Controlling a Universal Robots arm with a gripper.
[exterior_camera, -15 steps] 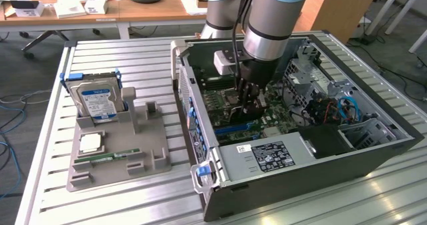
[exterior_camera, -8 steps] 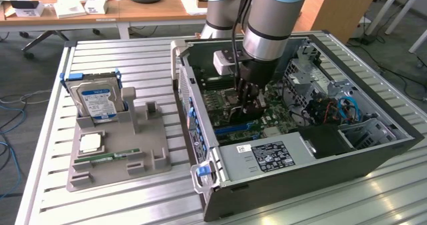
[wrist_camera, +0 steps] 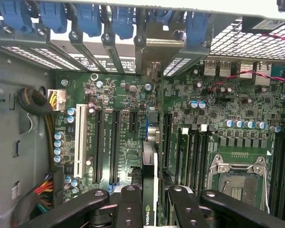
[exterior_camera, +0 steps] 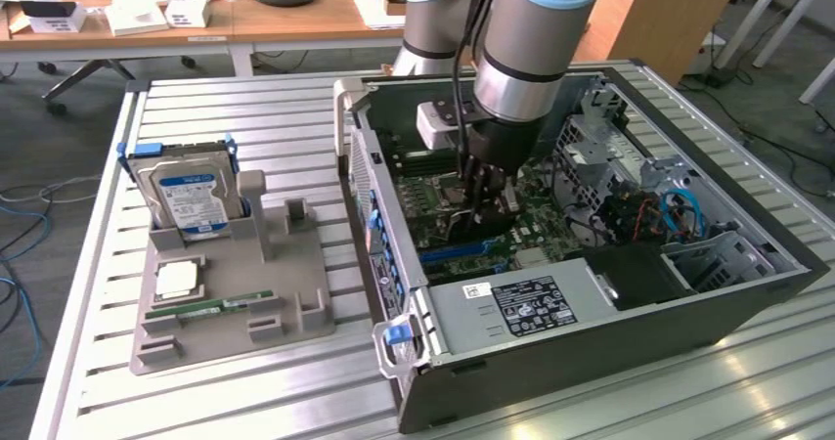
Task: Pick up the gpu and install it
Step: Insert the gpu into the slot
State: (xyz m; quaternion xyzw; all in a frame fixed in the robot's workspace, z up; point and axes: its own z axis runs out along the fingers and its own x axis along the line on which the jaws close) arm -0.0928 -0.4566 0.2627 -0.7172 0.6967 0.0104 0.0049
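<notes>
My gripper (exterior_camera: 480, 200) reaches down into the open computer case (exterior_camera: 730, 303) and is shut on the gpu (exterior_camera: 460, 230), a thin black card held on edge just above the green motherboard (exterior_camera: 542, 230). In the wrist view the gpu (wrist_camera: 149, 161) runs edge-on between my black fingers (wrist_camera: 130, 204). Its silvery bracket end (wrist_camera: 154, 52) stands at the case's rear slot openings. The card lies along the expansion slots (wrist_camera: 114, 142), between the black slots and the memory sockets. Whether it is seated in a slot I cannot tell.
A grey holder tray (exterior_camera: 229, 313) on the exterior view's left carries a hard drive (exterior_camera: 190, 200), a processor (exterior_camera: 176, 282) and a green memory stick (exterior_camera: 209, 310). Inside the case are the power supply (exterior_camera: 522, 308), drive cages (exterior_camera: 711, 259), cables (wrist_camera: 40, 102) and the processor socket (wrist_camera: 237, 178).
</notes>
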